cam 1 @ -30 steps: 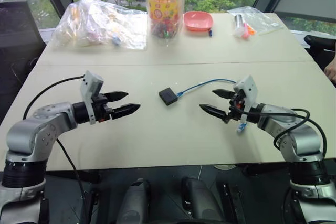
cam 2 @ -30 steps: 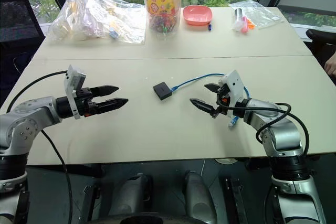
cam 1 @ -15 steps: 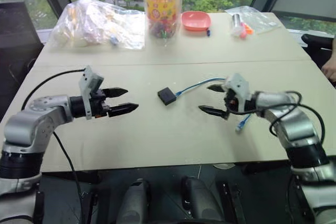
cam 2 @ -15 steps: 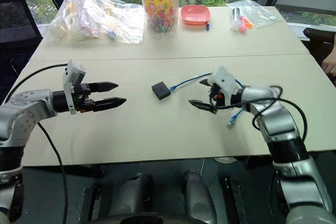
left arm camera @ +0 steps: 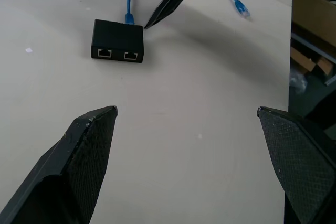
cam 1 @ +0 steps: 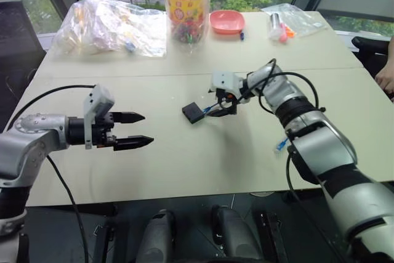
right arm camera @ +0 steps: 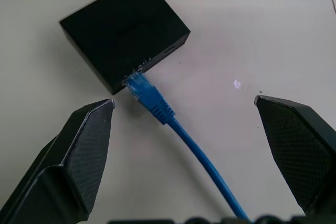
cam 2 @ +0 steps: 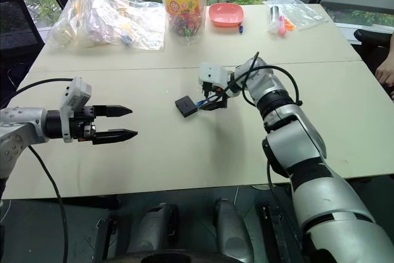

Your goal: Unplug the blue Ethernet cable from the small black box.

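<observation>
The small black box (cam 1: 192,113) lies flat near the middle of the table. The blue Ethernet cable (right arm camera: 199,156) is plugged into the box's side by its plug (right arm camera: 143,92). From there it runs right, under my right arm, to a loose plug (cam 1: 282,146). My right gripper (cam 1: 215,104) is open and tilted down just right of the box. Its fingers straddle the cable near the plug, one fingertip (right arm camera: 107,106) on each side, not touching it. My left gripper (cam 1: 146,129) is open, level and empty, well left of the box (left arm camera: 117,40).
At the far side of the table (cam 1: 184,164) are a clear plastic bag of items (cam 1: 111,26), a tall jar of sweets (cam 1: 186,4), a pink bowl (cam 1: 226,23) and a small bag of markers (cam 1: 286,20). A person's hand (cam 1: 386,75) is at the right edge.
My right gripper has swung forward and left from beside the cable's loose end to the plug at the box, rolling as it went. My left gripper has drawn back a little.
</observation>
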Controlling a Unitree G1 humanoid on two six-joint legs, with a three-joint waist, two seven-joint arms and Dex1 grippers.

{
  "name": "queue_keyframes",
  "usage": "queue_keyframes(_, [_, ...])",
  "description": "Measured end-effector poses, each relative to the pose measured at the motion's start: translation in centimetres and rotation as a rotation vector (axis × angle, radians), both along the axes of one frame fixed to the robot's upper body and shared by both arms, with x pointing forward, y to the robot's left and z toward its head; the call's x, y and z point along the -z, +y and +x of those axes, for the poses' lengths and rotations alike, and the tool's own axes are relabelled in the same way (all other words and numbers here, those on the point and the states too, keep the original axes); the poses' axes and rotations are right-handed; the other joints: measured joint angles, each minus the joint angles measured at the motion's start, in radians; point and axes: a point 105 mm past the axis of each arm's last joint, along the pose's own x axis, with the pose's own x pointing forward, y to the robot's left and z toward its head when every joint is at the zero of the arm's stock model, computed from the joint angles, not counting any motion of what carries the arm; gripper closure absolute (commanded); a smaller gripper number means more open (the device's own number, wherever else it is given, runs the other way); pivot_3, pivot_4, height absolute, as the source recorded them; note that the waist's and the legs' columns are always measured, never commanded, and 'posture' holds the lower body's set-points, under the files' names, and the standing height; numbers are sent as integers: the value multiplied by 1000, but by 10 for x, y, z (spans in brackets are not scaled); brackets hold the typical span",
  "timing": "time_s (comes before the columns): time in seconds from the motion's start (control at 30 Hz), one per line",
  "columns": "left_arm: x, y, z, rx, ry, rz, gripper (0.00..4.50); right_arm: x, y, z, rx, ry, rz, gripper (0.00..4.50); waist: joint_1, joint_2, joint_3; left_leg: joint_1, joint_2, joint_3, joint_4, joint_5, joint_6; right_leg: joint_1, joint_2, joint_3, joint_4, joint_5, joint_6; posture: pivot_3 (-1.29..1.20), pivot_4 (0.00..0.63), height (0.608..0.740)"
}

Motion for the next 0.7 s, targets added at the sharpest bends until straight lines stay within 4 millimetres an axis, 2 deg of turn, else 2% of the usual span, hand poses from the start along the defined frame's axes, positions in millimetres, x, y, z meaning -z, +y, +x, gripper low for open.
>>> queue_keyframes(0.1, [4,-3,-5,-25,9,-20,0,2,5,0,-34,-13,-71,867,-2,0,0,2,0,0,0,0,-1,1,0,0,2,0,-1,0,150,740])
queue_keyframes(0.27, [-1,-1,-8,-88,-9,-38,0,12,13,-6,-154,-54,-219,3234,-1,-1,-1,19,0,-1,0,1,-2,13,1,0,9,-4,-6,0,150,740])
queue_keyframes(0.33, [0,1,-9,-110,-11,-30,0,15,15,-9,-191,-55,-253,4326,-3,-1,-1,24,1,-1,0,1,-3,17,0,0,9,-4,-7,0,150,740])
queue_keyframes(0.37, [3,2,-9,-117,-4,-28,0,17,16,-10,-201,-53,-261,4471,-3,-1,-1,26,1,-1,0,1,-3,18,0,0,9,-4,-7,0,150,740])
queue_keyframes(0.53, [5,3,-6,-140,9,-76,0,14,23,-4,-149,-100,-214,4471,-5,-2,-2,28,3,-2,-1,1,-3,18,1,1,10,-3,-8,0,150,740])
queue_keyframes(0.7, [-13,11,26,-207,-49,-167,0,5,23,10,-82,-266,-137,4471,0,-1,-1,20,2,-1,-1,3,-5,11,3,0,11,-3,-9,0,150,740])
